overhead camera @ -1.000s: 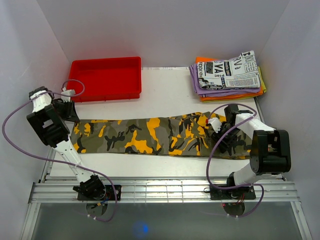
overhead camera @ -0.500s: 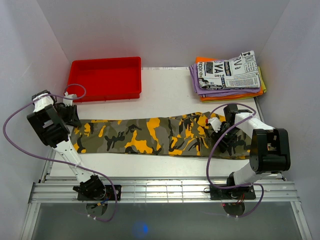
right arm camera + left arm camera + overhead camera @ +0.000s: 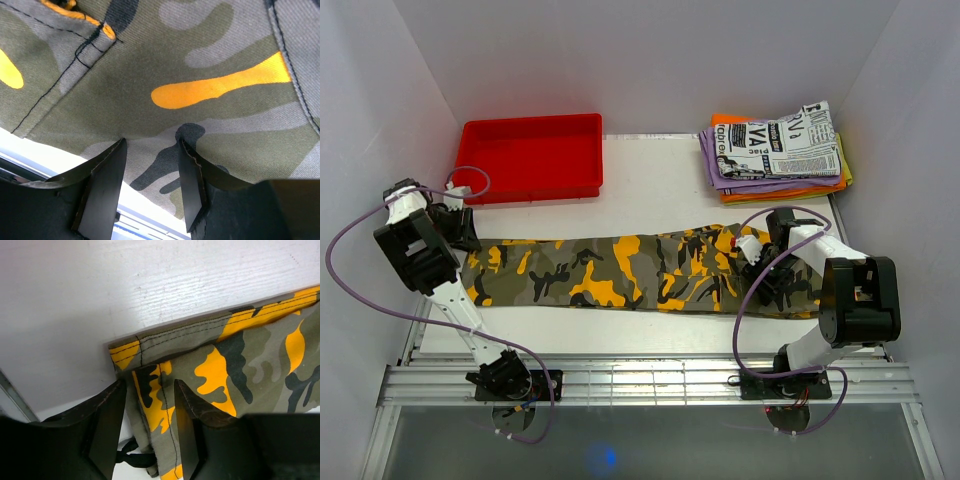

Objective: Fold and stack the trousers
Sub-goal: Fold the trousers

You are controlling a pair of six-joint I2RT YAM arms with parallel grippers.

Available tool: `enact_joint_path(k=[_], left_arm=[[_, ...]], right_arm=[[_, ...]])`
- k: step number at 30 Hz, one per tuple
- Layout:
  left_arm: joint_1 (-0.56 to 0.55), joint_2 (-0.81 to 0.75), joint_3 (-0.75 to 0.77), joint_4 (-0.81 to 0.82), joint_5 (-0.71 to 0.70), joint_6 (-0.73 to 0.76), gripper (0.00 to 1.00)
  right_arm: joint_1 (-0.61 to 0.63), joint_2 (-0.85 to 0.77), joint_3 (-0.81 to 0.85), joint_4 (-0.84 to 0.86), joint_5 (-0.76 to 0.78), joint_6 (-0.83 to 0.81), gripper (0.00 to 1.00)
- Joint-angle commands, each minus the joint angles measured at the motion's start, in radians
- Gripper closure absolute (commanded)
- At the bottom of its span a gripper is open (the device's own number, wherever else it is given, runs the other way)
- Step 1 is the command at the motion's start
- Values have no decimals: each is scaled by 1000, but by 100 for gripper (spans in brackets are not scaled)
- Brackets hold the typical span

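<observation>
trousers: camo pair, olive, black and yellow-orange, laid out flat in one long strip on the white table. They sit on the near side of the red bin. One end is just in front of the bin's left corner, and the rest runs way off past the bin's right side.

left gripper: just in front of the bin's near-left corner, right at that end of the strip. The fingers are parted. A stitched hem edge and a bit of black drawstring show in the gap, and nothing looks pinched, so I'd call it let go.

right gripper: well to the right of the bin and nearer the arm bases, over the far end of the strip. The fingers are apart about the same amount, with the tips right down at the fabric. The cloth looks flat across the gap, so no grip that I can see.

folded stack: far right of the bin, about level with it. A newspaper-print piece sits on top of purple and orange ones, apart from the camo pair.
</observation>
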Motion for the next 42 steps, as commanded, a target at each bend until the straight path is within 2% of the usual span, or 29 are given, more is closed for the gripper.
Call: enact_joint_path(k=[1, 6, 9, 14, 18, 21, 23, 24, 25, 28, 38, 42], left_arm=[[2, -50, 26, 66, -20, -6, 45], [1, -53, 25, 60, -2, 0, 46], [1, -62, 25, 49, 18, 10, 51], [1, -76, 28, 37, 64, 2, 70], [2, -79, 26, 15, 84, 2, 76], [2, -85, 23, 15, 87, 4, 77], [2, -84, 28, 15, 85, 0, 74], [2, -81, 31, 9, 81, 0, 70], [2, -79, 37, 8, 75, -3, 60], [1, -88, 40, 21, 61, -13, 54], [1, -114, 121, 81, 78, -92, 53], [1, -119, 110, 84, 76, -84, 53]], right_arm=[[7, 24, 7, 6, -20, 14, 48], [12, 24, 8, 5, -22, 17, 49], [14, 24, 7, 8, -20, 16, 49], [15, 25, 7, 6, -20, 16, 50], [18, 28, 8, 3, -19, 14, 50], [18, 34, 11, 3, -19, 14, 51], [21, 36, 16, 3, -19, 13, 51], [21, 39, 17, 3, -19, 14, 50], [23, 41, 19, 2, -19, 13, 51], [24, 41, 24, 0, -20, 14, 51], [27, 38, 16, 2, -22, 17, 51], [30, 36, 13, 3, -22, 17, 51]])
